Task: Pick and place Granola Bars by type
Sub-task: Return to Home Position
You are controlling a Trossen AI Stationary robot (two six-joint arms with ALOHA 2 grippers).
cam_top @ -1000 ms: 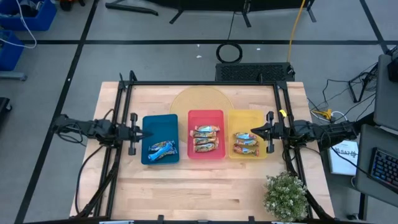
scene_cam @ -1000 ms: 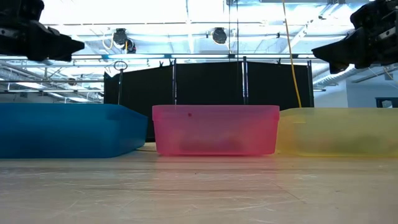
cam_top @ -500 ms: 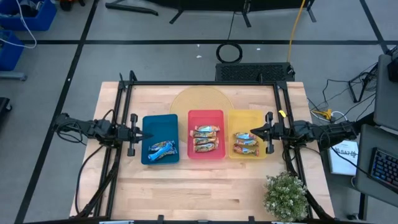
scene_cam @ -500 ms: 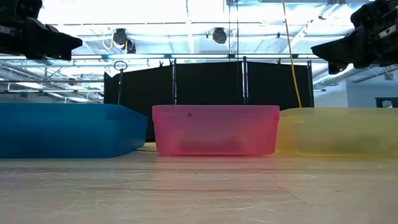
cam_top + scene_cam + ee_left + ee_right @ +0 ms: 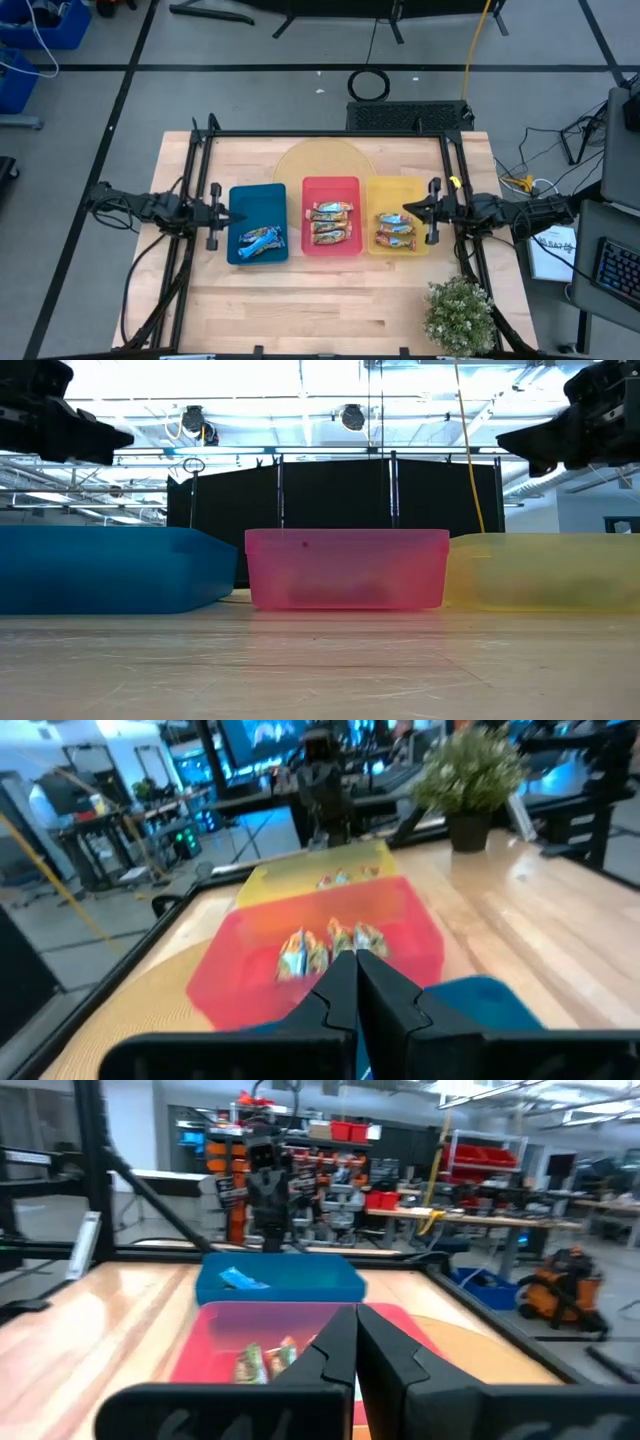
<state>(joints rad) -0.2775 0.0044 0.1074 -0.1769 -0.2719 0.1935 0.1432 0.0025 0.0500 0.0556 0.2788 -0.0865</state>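
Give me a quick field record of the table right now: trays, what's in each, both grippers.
blue tray: bright blue bars
red tray: tan-and-light-blue bars
yellow tray: red-orange bars
left gripper: shut, empty, raised over the blue tray's left edge
right gripper: shut, empty, raised over the yellow tray
potted plant: on the table, right side, clear of the trays

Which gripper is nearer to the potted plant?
Right. The right gripper is over the yellow tray, near the potted plant; the left gripper is over the blue tray.
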